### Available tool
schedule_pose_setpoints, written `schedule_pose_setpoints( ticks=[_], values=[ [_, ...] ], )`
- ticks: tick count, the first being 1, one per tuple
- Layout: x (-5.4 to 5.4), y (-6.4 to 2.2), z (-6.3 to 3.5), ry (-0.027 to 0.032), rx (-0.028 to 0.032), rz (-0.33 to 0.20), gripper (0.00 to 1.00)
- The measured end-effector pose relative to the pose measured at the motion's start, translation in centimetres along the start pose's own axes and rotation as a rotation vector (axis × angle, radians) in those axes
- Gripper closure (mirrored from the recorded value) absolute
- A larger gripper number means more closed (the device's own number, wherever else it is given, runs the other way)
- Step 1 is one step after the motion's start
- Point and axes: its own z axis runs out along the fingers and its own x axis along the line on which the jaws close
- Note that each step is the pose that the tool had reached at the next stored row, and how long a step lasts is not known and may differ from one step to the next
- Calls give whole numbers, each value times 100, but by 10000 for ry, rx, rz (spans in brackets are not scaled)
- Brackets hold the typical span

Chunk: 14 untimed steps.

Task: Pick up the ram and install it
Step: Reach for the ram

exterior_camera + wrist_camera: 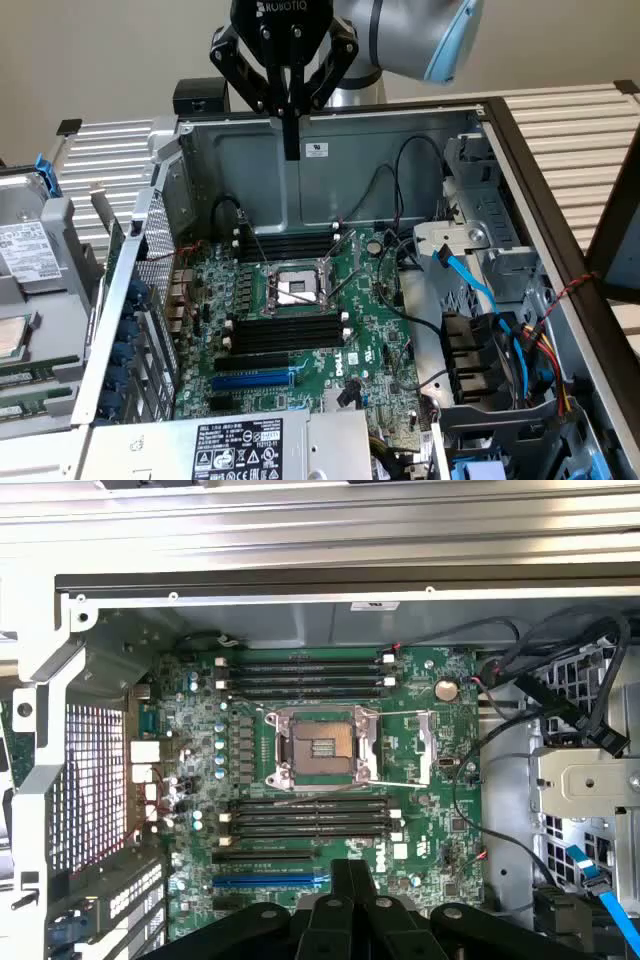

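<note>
Hanging over the far wall of the open computer case [330, 170], the gripper [291, 150] has its two black fingers pressed together, with no gap between the pads. No green board is visible between them. The wrist view shows the same closed fingertips [352, 868] pointing down at the board.

Items, placed from the gripper:

- Motherboard [370, 300]: green, lying flat on the case floor below the gripper. It also appears in the wrist view [420, 740].
- CPU socket [293, 288] [320, 748]: a metal frame with its centre exposed, below the fingertips, between the two slot banks.
- Far slot bank [285, 243] [300, 672]: long black slots, the bank nearest beneath the gripper, just beside the socket.
- Near slot bank [280, 335] [305, 817]: long black slots on the socket's other side, farther from the gripper.
- Blue slot [255, 381] [268, 880]: just beyond the near bank.
- Blue cable [470, 280]: below the gripper and towards the exterior view's right, beside the drive cage.
- Ram [35, 378]: a narrow green strip outside the case, at the exterior view's left edge. It lies well apart from the gripper, low and to the left, and is not touched. Too little of it shows to confirm chips or a label, so the identification is uncertain.
</note>
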Motion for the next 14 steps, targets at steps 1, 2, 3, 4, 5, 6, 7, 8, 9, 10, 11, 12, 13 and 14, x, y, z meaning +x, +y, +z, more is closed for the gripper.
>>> schedule_pose_setpoints(
  ticks=[1, 2, 3, 4, 5, 6, 7, 8, 9, 10, 11, 12, 13, 14],
  values=[
    [0, 0, 0, 0, 0, 0, 89],
    [0, 0, 0, 0, 0, 0, 89],
    [0, 0, 0, -1, 0, 0, 89],
    [0, 0, 0, 0, 0, 0, 89],
    [0, 0, 0, 0, 0, 0, 89],
    [0, 0, 0, 0, 0, 0, 89],
    [0, 0, 0, 0, 1, 0, 89],
    [0, 0, 0, 0, 0, 1, 89],
    [0, 0, 0, 0, 0, 0, 89],
    [0, 0, 0, 0, 0, 0, 89],
    [0, 0, 0, 0, 0, 0, 89],
    [0, 0, 0, 0, 0, 0, 89],
    [0, 0, 0, 0, 0, 0, 89],
    [8, -1, -1, 0, 1, 0, 89]
  ],
)
